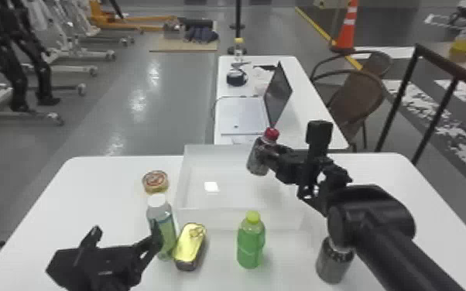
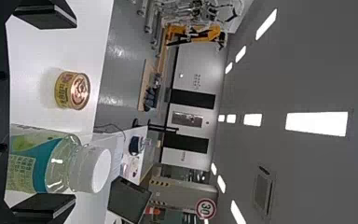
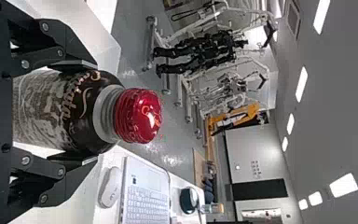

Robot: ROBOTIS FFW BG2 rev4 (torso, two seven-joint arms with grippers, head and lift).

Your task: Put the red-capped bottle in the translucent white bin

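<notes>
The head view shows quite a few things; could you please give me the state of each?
Right gripper: shut on the bottle
Red-capped bottle: capped, held, tilted
Left gripper: open
Translucent white bin: open-topped
White-capped bottle: capped, upright
Green bottle: capped, upright
Gold-topped can: lid on
Round tin: closed
Grey can: upright
Laptop: open
</notes>
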